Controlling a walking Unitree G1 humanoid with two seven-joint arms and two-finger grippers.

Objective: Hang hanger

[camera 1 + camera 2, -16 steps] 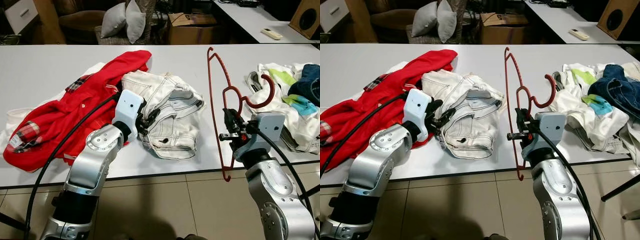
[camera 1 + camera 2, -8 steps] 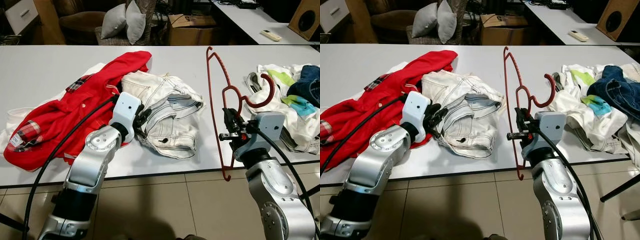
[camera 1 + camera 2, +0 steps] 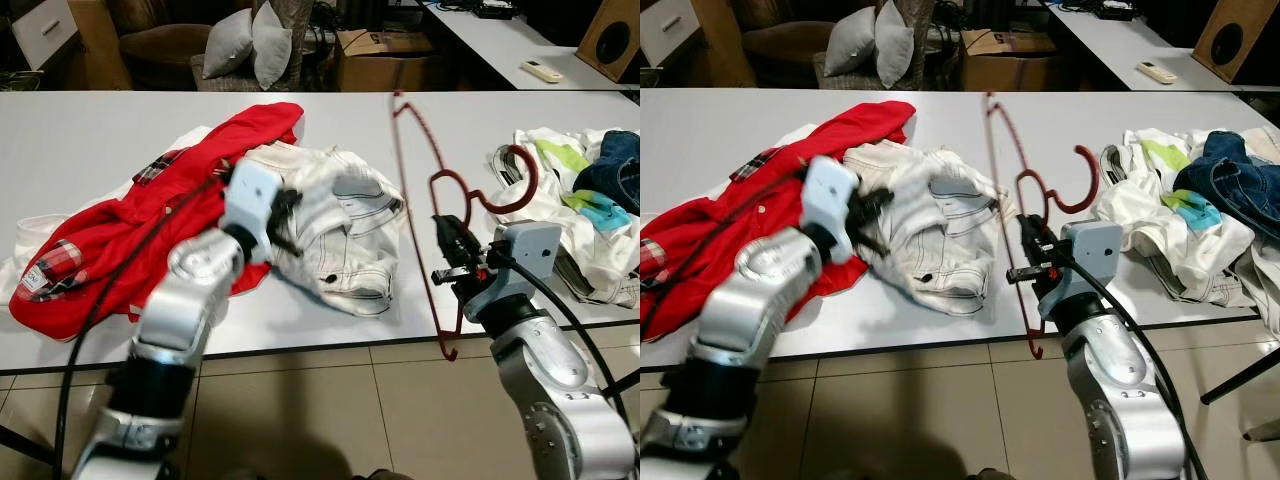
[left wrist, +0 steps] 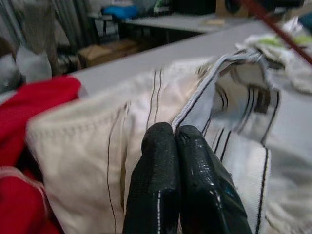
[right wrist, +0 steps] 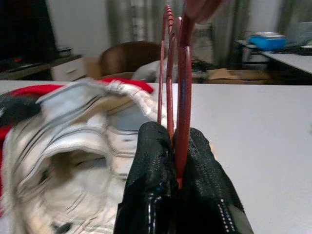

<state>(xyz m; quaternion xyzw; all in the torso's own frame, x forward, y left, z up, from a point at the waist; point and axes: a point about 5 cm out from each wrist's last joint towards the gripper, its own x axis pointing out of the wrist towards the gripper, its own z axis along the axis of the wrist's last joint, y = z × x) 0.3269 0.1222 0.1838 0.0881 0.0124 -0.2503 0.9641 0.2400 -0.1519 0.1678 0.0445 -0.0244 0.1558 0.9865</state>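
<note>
Holding: my right gripper point(image 3: 449, 250) is clamped on the red hanger point(image 3: 425, 190), its black fingers point(image 5: 151, 161) pinched either side of the wire.
Hanger position: it stands upright above the front edge of the white table point(image 3: 90, 130), one tip low past that edge, the hook point(image 3: 505, 185) curling toward the robot's right.
Hanger neighbours: just beside the white jeans point(image 3: 345, 235) on one side, near the mixed laundry pile point(image 3: 590, 190) on the other; I cannot tell whether it touches either.
Left gripper: my left gripper point(image 3: 285, 220) sits at the left edge of the jeans, with the arm blurred in the head views.
Left fingers: the wrist view shows the two fingers point(image 4: 161, 175) pressed together against the cream fabric; I cannot tell if any cloth is caught between them.
Red garment: a red top point(image 3: 130, 230) lies crumpled on the robot's left of the jeans, partly under them.
Background: grey cushions point(image 3: 250, 40) and a cardboard box point(image 3: 385, 55) beyond the table.
</note>
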